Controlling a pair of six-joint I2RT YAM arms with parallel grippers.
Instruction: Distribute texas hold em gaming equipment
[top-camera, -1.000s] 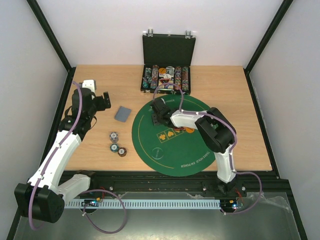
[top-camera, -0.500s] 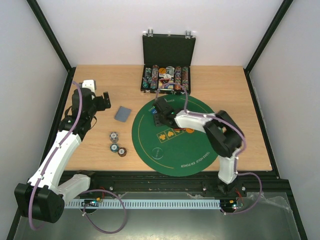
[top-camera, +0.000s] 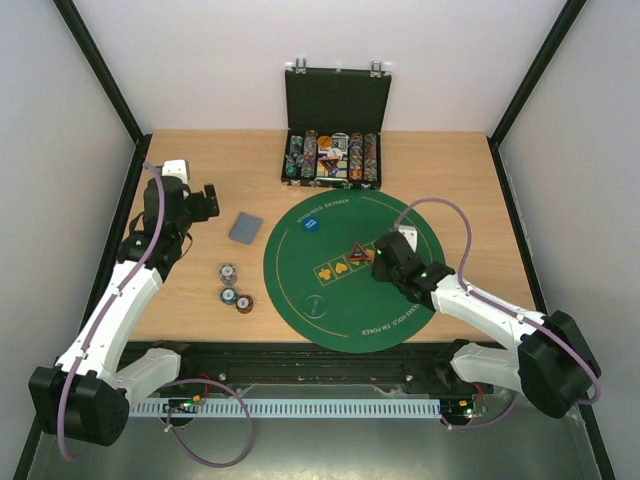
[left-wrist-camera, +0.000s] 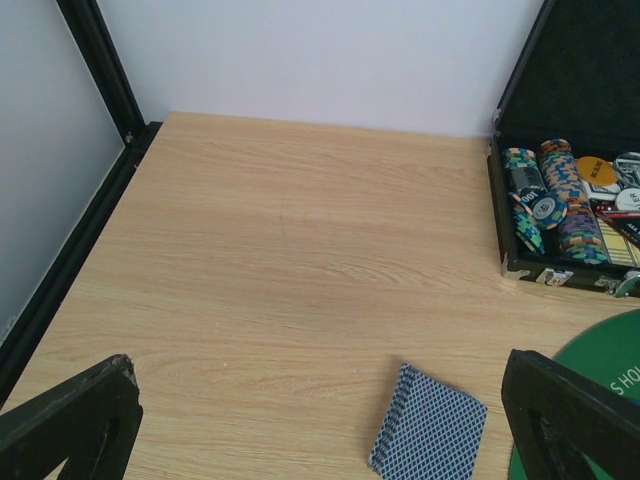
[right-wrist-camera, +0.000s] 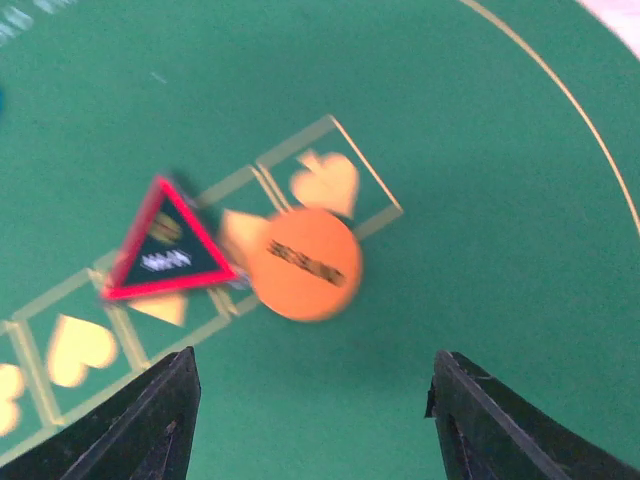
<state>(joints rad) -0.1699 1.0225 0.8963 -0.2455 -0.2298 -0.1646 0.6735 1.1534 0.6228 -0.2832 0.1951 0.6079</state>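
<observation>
Here R tool (right-wrist-camera: 312, 375) gapes empty over orange button (right-wrist-camera: 303, 264) on mat (right-wrist-camera: 480, 150), L tool (left-wrist-camera: 318, 368) wide nr table (left-wrist-camera: 250, 250) edge.

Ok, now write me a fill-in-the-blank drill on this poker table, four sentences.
1. The orange button lies on a round ____ mat.
2. The marker beside it is shaped like a ____.
3. The cards lie face ____.
4. The black case has its lid ____.
Missing words: green; triangle; down; open.
</observation>
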